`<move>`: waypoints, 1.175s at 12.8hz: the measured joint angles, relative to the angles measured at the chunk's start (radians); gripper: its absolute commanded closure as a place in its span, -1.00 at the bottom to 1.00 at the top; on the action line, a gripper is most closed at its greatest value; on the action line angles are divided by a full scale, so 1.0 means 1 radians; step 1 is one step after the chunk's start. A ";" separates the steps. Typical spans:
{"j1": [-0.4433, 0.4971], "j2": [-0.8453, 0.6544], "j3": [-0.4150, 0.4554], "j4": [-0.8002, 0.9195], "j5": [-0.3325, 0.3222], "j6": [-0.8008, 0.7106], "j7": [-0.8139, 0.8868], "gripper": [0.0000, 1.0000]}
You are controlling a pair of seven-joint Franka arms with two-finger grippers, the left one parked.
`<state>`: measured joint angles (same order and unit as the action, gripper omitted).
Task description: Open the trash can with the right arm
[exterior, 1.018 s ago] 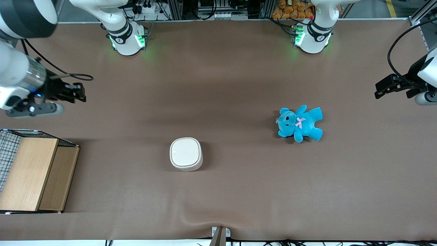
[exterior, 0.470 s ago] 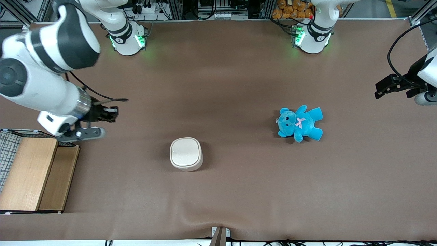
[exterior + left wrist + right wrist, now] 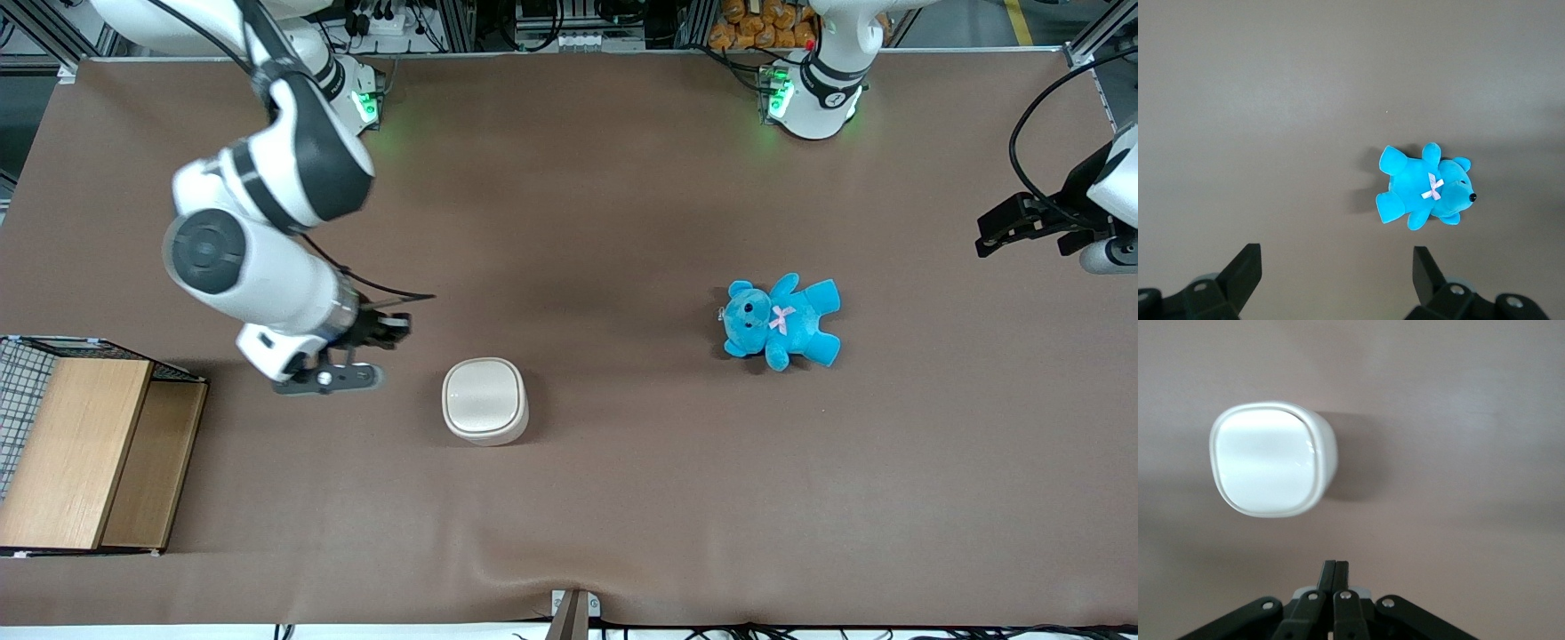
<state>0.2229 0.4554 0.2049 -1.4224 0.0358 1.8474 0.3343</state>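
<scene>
The trash can (image 3: pixel 484 400) stands upright on the brown table (image 3: pixel 622 498), near the middle of its length and closer to the front camera than the middle of its width. Its flat white lid (image 3: pixel 1265 460) lies shut, level with the rim. The right arm (image 3: pixel 258 240) reaches out over the table from its base, and its claw (image 3: pixel 391 327) hangs above the bare table just beside the trash can, toward the working arm's end and a little farther from the front camera than the can. Claw and can are apart, with a strip of open table between them. In the right wrist view the two fingers (image 3: pixel 1335 577) are pressed together, with nothing between them.

A wooden box (image 3: pixel 84 449) with wire mesh sits at the working arm's end of the table, close to the front edge, well apart from the can. A blue teddy bear (image 3: pixel 781 322) lies toward the parked arm's end, also well apart. Open table surrounds the can on every side.
</scene>
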 measured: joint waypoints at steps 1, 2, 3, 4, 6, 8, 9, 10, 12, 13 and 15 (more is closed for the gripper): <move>0.010 0.019 0.000 0.000 0.000 0.037 0.003 1.00; 0.017 0.037 0.000 0.002 0.000 0.072 0.004 1.00; 0.022 0.055 0.000 0.010 0.000 0.099 0.004 1.00; 0.025 0.075 0.000 0.024 0.000 0.113 0.004 1.00; 0.031 0.125 0.000 0.065 0.000 0.132 0.004 1.00; 0.040 0.169 0.000 0.090 0.000 0.185 0.004 1.00; 0.043 0.183 0.000 0.097 0.000 0.197 0.004 1.00; 0.044 0.192 0.000 0.100 -0.001 0.207 0.004 1.00; 0.045 0.203 -0.001 0.103 -0.003 0.223 0.004 1.00; 0.045 0.208 -0.001 0.103 -0.008 0.225 0.004 1.00; 0.045 0.217 -0.002 0.103 -0.025 0.225 0.004 1.00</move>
<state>0.2678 0.6725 0.2027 -1.3194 0.0104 2.0725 0.3380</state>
